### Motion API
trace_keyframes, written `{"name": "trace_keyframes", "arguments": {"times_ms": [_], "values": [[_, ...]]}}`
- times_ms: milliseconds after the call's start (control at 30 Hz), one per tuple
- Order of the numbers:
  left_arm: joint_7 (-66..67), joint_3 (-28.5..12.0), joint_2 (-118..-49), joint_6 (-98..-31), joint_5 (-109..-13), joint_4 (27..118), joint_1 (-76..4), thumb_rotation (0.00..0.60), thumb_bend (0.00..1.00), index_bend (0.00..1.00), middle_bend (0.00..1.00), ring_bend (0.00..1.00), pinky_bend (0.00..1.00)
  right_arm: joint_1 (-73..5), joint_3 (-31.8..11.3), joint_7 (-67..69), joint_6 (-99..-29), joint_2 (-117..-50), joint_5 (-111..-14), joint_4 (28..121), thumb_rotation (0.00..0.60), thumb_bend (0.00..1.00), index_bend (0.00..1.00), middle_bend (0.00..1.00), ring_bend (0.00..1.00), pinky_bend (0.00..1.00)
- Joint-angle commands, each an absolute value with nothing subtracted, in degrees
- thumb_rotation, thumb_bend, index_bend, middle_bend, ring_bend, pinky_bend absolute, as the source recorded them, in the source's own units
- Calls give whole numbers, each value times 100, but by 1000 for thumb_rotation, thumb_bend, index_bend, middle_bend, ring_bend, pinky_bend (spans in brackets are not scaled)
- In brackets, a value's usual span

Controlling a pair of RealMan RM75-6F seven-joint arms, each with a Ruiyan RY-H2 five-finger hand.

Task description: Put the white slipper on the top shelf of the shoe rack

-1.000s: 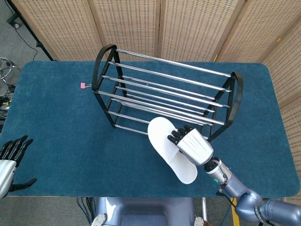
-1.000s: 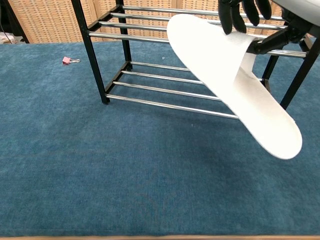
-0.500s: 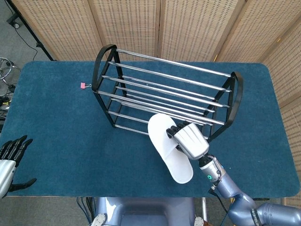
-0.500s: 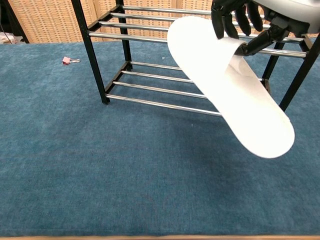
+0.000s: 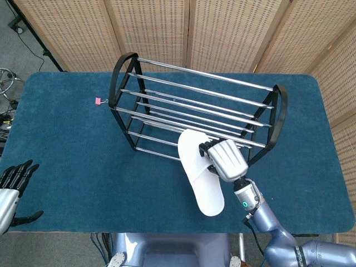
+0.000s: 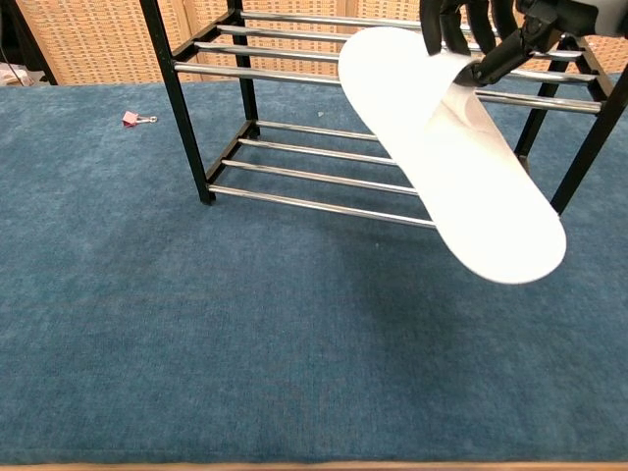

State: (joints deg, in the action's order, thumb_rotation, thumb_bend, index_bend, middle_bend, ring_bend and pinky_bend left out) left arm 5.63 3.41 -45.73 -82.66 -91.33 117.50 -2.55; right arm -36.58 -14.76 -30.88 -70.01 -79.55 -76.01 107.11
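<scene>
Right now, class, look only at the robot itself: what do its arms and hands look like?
The right hand has a silver-grey back and black fingers. Its arm is metallic blue-grey, with a small green light at the wrist. The left hand shows the same silver shell and black fingers.

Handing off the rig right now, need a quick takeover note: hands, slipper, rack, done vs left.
Right hand: holds the white slipper up off the table, in front of the shoe rack, toe end toward the rack's front rails, heel toward the robot.
Left hand: open, holds nothing, at the near-left table edge.
Done: slipper picked up and brought to the rack.
Left: raise it over the top shelf, set it on the rails, let go.
Also there: a small pink clip on the table, left of the rack.
</scene>
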Motion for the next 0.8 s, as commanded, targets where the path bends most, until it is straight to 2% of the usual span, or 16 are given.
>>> {"name": "trace_keyframes", "arguments": {"times_ms": [33, 800], "values": [[566, 340, -4574, -8270, -9133, 11752, -253, 600, 0, 0, 0, 0, 0, -3694, -1562, -3219, -7010, -8005, -7383, 10824, 600, 493, 684, 649, 654, 648], [511, 346, -4554, -8289, -9161, 11746, -240, 600, 0, 0, 0, 0, 0, -4093, -2066, -3807, -7289, -8455, -6075, 10645, 600, 493, 684, 650, 654, 648]]}}
